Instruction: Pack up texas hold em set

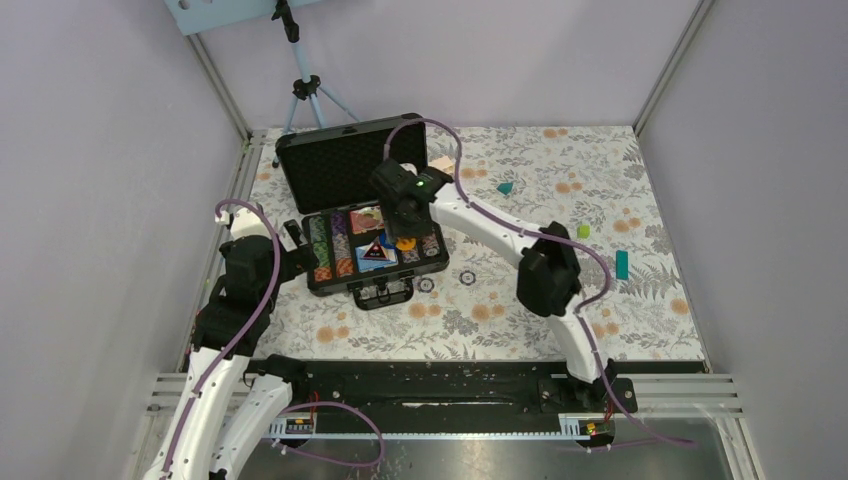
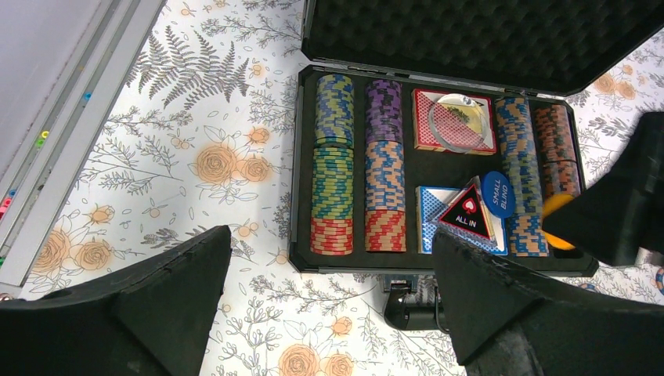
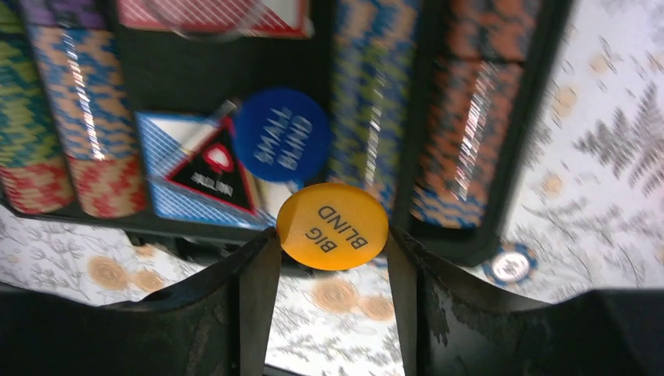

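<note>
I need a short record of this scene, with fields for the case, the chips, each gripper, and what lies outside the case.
case: on table, lid open
chips: rows in the case
small blind disc: lies on a deck in the case
right gripper: shut on big blind disc, over the case's front edge
left gripper: open, empty, beside the case
outside: two chips on the table near the case

Plain lavender walls [image 1: 100, 150] enclose floral-print tabletop [image 1: 650, 320]; light-blue and black tripod [image 1: 305, 88] far left; aluminium rail [image 1: 700, 395] near edge.
</note>
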Motion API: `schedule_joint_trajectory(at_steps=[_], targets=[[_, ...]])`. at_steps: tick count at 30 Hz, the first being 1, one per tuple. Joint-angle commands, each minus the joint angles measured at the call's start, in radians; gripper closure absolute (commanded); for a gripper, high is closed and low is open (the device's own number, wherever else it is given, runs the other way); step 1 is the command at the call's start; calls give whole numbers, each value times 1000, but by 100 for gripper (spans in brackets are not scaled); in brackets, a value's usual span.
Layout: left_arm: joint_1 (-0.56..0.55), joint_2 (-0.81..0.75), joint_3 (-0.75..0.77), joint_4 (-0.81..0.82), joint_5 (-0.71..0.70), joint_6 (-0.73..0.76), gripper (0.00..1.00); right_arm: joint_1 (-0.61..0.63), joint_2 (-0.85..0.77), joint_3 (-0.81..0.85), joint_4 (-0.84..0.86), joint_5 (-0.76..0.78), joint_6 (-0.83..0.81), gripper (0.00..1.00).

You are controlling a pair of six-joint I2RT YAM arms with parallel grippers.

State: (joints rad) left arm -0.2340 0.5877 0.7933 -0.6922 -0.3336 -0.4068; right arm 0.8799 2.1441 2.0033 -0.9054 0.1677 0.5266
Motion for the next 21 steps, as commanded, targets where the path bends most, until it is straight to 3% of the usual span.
schedule_joint_trajectory(at_steps=[1,5,21], targets=[[-4,-10,-3,41,-6,16,1,24,161,246,-100,-29,-66,42],[-2,-11,-4,42,-7,16,1,31,277,435,-128,-28,-75,42],[-3,-15,-2,42,-11,16,1,64,277,432,-65,-70,-80,42]])
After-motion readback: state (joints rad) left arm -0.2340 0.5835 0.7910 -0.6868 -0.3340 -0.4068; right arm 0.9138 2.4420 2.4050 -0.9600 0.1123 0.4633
